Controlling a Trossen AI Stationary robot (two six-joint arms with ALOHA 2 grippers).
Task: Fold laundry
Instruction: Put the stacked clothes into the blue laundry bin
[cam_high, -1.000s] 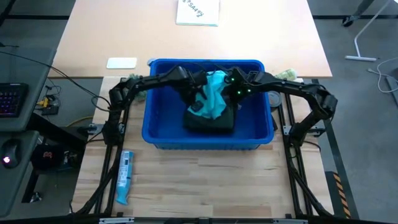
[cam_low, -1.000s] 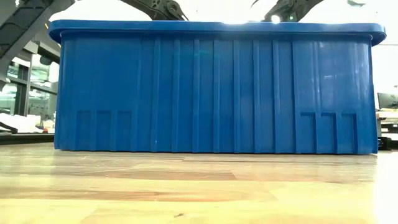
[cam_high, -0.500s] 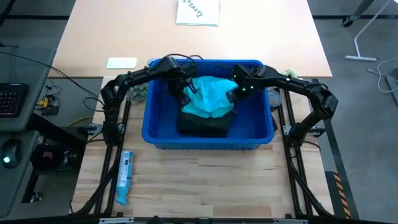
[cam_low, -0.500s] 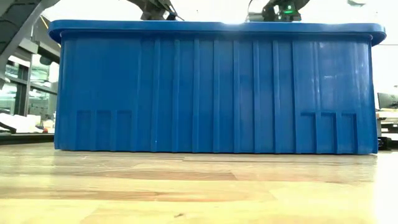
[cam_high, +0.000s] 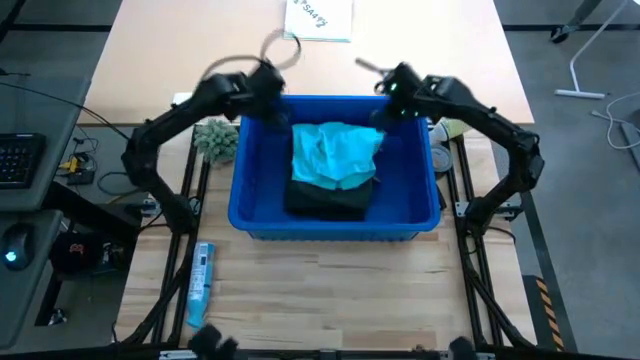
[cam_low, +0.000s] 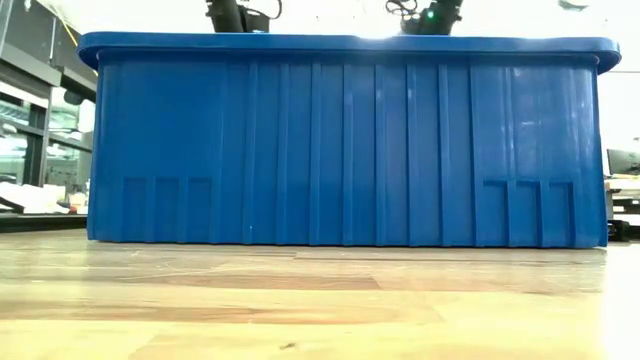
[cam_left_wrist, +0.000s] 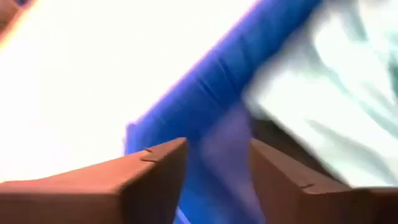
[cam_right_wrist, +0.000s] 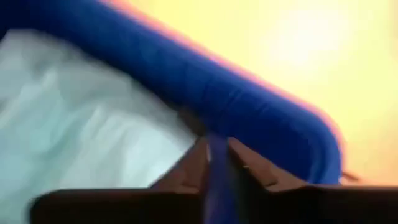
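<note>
Turquoise shirt (cam_high: 335, 153) lies spread and crumpled on top of a dark green garment (cam_high: 328, 198), both inside the blue bin (cam_high: 256, 210) at the middle of the desk (cam_high: 330, 300). The dark piece shows along the near side of the stack, under the shirt.

Left gripper (cam_high: 268, 78) is above the bin's far left corner, clear of the cloth. In the left wrist view its fingers (cam_left_wrist: 155, 171) stand apart with a plain gap and nothing between them.

Right gripper (cam_high: 392, 88) is above the bin's far right corner, off the shirt. In the right wrist view its fingers (cam_right_wrist: 194, 163) are nearly together, only a narrow slit, holding nothing.

A fuzzy grey-green ball (cam_high: 216, 139) sits just outside the bin's left wall. A blue-and-white packet (cam_high: 198, 282) lies on the desk near the front left.
</note>
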